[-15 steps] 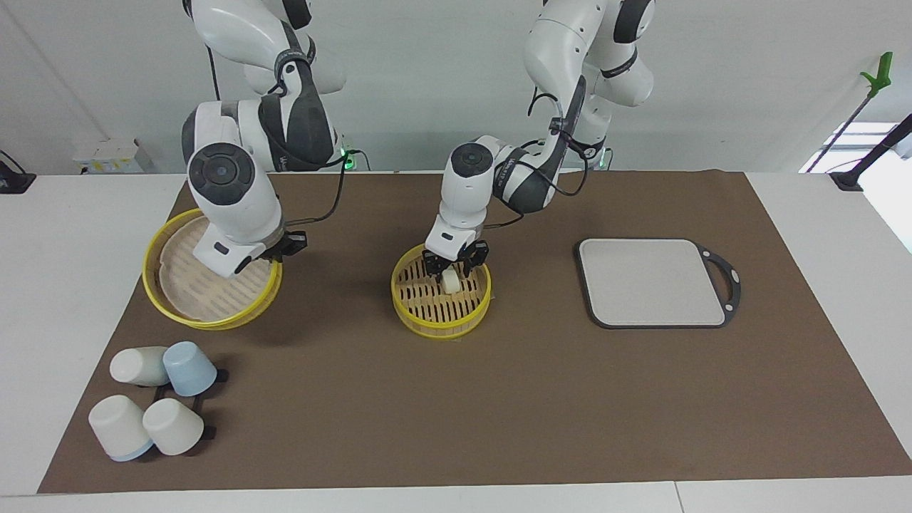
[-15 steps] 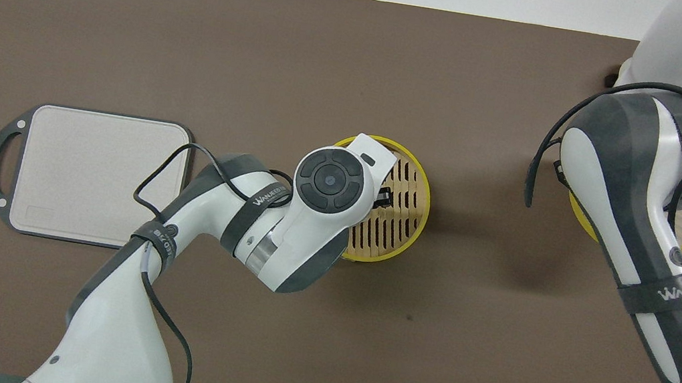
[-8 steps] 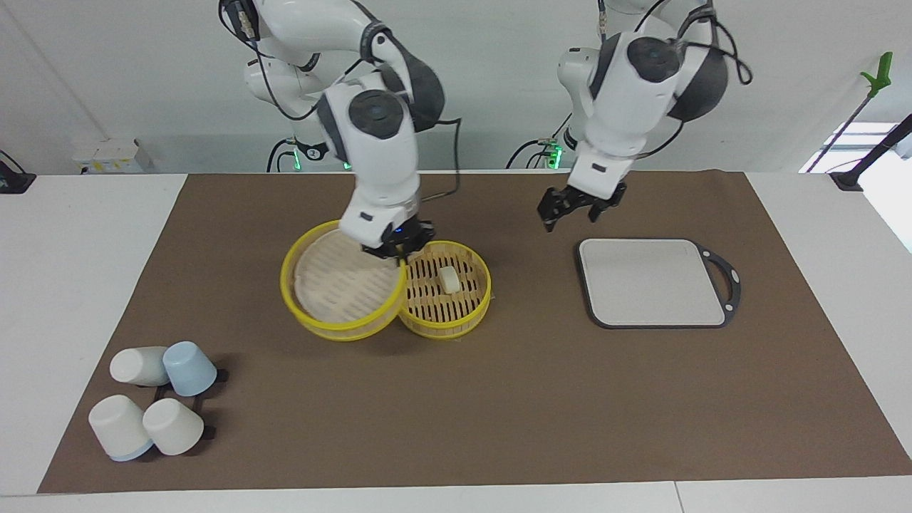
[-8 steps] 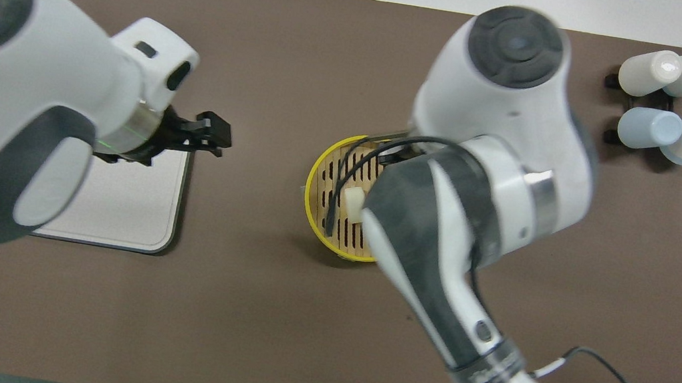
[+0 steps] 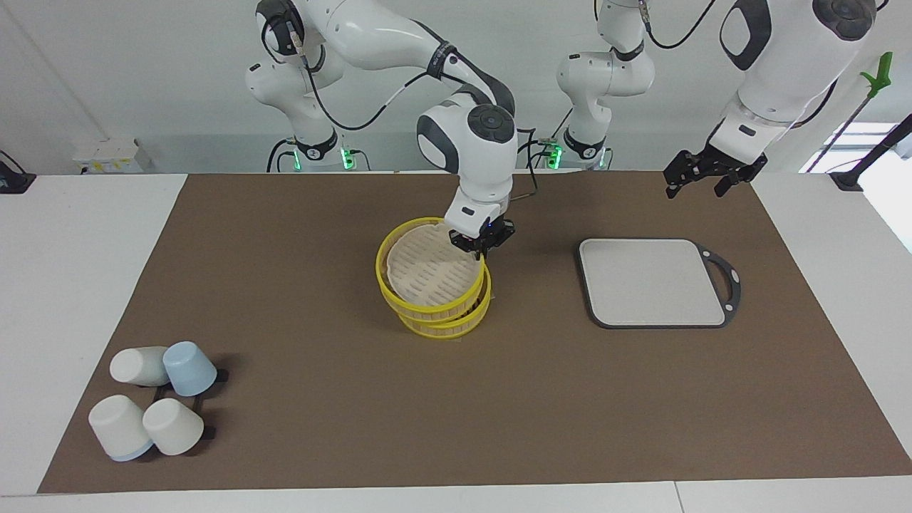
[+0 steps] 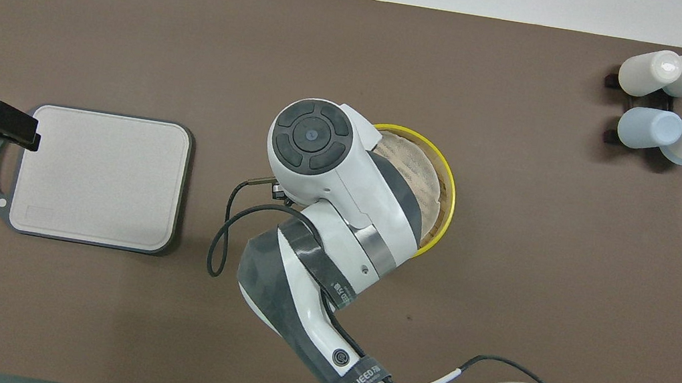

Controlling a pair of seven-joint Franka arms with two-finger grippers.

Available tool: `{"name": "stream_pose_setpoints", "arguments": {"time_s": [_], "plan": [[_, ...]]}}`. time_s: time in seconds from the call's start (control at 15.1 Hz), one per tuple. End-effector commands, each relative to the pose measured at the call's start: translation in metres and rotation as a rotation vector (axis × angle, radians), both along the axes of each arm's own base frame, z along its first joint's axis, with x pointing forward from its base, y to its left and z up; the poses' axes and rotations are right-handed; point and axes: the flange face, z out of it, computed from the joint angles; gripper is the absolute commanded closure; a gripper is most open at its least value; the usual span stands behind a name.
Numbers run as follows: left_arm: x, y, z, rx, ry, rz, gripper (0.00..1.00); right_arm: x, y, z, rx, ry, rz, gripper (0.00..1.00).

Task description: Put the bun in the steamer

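Bun is hidden from me in both views: the lid [image 5: 429, 273] is covering the steamer [image 5: 456, 322] at the centre of the frame, so I am judging that the bun is lying inside the basket underneath.

My right tool [image 5: 482, 242] is clamping the lid's yellow rim at the edge nearest the robots, at the lid's upper right in the facing view. The lid is tilting, with the gripped edge riding high and the opposite edge dipping toward the lower left, and it is sitting slightly off-centre on the basket, so a crescent of the basket's rim is peeking out at the lower right. That offset and tilt are what the coming move is turning on: I am reckoning the lid needs to shift a little toward the left arm's end of the worktop [image 5: 356, 427] and level out before I let go.

The right arm is reaching from the upper left of the facing view, wrist pointing steeply down; in the overhead view its wrist is masking most of the lid.

My left tool [image 5: 714, 173] is waiting with its fingers spread, raised at the upper right of the facing view, over the mat's corner above the grey board [image 5: 652, 281]. The cups [image 5: 153, 399] are sitting at the lower left.
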Motion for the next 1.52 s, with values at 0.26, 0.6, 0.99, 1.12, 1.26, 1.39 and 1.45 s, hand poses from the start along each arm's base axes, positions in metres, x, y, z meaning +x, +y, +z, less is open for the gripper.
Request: {"name": "stream_pose_setpoints", "arguments": {"time_s": [0.26, 0.6, 0.99, 1.12, 1.26, 1.39, 1.45], "plan": [[-0.009, 0.000, 0.014, 0.021, 0.020, -0.027, 0.00, -0.021, 0.011, -0.013, 0.051, -0.053, -0.046, 1.00], [-0.007, 0.005, 0.032, 0.019, 0.022, -0.021, 0.00, -0.023, 0.010, -0.021, 0.073, -0.074, -0.049, 0.74], [-0.003, 0.005, 0.036, 0.008, -0.022, -0.029, 0.00, -0.019, 0.010, -0.002, 0.053, -0.088, -0.041, 0.00], [-0.001, 0.009, 0.035, 0.007, -0.035, -0.035, 0.00, 0.014, -0.020, 0.042, 0.017, -0.106, -0.084, 0.00], [-0.001, 0.009, 0.031, 0.007, -0.044, -0.035, 0.00, 0.047, -0.092, 0.076, 0.014, -0.121, -0.199, 0.00], [0.000, 0.008, 0.030, 0.007, -0.046, -0.040, 0.00, 0.066, -0.176, 0.101, -0.028, -0.077, -0.320, 0.00], [0.000, 0.008, 0.031, 0.007, -0.049, -0.040, 0.00, 0.063, -0.207, 0.111, -0.059, -0.036, -0.341, 0.00]]}}
